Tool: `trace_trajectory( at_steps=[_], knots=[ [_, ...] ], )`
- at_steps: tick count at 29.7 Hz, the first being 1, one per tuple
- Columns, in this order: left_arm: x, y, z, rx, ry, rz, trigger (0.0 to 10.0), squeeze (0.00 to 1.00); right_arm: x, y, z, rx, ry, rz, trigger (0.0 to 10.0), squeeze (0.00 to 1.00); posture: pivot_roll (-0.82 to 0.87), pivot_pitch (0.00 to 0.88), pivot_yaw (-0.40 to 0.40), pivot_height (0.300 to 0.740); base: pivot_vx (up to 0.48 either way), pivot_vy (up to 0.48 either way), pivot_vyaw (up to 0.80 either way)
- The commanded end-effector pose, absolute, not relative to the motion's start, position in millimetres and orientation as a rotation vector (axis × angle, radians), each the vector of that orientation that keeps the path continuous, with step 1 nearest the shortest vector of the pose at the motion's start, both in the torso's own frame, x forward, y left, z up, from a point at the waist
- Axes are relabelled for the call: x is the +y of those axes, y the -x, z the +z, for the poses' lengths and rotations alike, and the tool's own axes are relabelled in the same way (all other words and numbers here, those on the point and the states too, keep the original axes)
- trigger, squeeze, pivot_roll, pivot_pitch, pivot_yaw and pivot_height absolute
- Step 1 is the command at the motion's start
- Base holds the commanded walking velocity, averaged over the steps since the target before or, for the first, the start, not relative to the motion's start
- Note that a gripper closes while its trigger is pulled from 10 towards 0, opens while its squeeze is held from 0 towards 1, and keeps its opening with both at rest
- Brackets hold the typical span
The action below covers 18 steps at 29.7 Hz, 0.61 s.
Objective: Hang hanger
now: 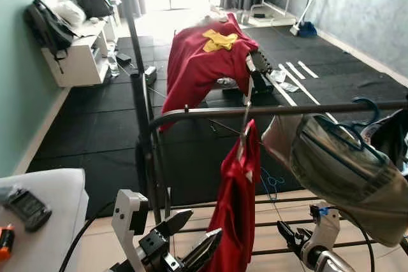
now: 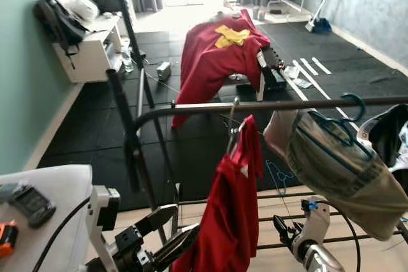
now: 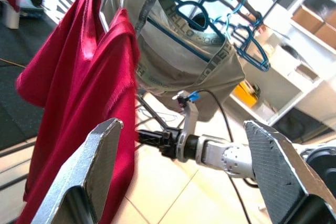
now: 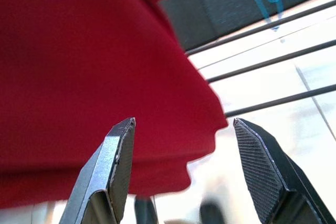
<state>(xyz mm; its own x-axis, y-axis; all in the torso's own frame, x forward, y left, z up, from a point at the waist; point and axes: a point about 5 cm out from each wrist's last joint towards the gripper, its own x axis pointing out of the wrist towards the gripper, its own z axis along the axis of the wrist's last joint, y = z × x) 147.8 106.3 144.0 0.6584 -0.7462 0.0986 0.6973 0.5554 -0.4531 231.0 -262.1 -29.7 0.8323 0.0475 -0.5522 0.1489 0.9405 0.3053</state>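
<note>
Beyond rail [image 1: 280, 110], black floor mats [image 1: 95, 125]

red shirt [image 1: 234, 214], blue hanger [image 1: 347, 125], black rail [image 1: 280, 110]

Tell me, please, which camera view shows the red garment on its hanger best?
The left eye view: the red garment shows with its hanger hooked on the rail. The right eye view shows nearly the same. The left wrist view shows its side beside a beige garment; the right wrist view shows just blurred red cloth.

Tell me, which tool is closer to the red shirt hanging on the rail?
Left. The left tool sits open right beside the red shirt's lower hem, while the right tool waits open, apart, on its other side.
</note>
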Motion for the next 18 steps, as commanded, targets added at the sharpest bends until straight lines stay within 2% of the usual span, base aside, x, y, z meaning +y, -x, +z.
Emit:
trace_trajectory(
  at_steps=[1,8,13,14,15,16,18],
  knots=[
    [108,-144,141,0.127,0.502,-0.871,10.0,0.00,-260,-231,-31,0.606,-0.344,-0.049,10.0,0.00,-0.05,0.000,-0.006,0.740,-0.476,0.000,0.00],
    [112,-143,139,0.125,0.533,-0.857,10.0,0.00,-260,-231,-31,0.606,-0.344,-0.050,10.0,0.00,-0.05,0.000,-0.007,0.740,-0.457,0.000,0.00],
    [118,-147,136,0.118,0.571,-0.825,10.0,0.00,-260,-231,-31,0.605,-0.344,-0.050,10.0,0.00,-0.05,0.000,-0.009,0.740,0.000,0.000,0.00],
    [132,-157,124,0.118,0.587,-0.712,10.0,0.00,-260,-232,-31,0.605,-0.343,-0.049,10.0,0.00,-0.05,0.000,-0.007,0.740,0.000,0.000,0.00],
    [132,-157,124,0.118,0.587,-0.712,10.0,0.00,-260,-232,-31,0.605,-0.343,-0.049,10.0,0.00,-0.05,0.000,-0.007,0.740,0.000,0.000,0.00],
    [159,-175,98,0.136,0.573,-0.484,10.0,0.00,-260,-232,-31,0.604,-0.343,-0.049,10.0,0.00,-0.05,0.000,-0.008,0.740,0.255,-0.401,0.00],
    [159,-175,98,0.136,0.573,-0.484,10.0,0.00,-260,-232,-31,0.604,-0.343,-0.049,10.0,0.00,-0.05,0.000,-0.008,0.740,0.255,-0.401,0.00]
  ],
)
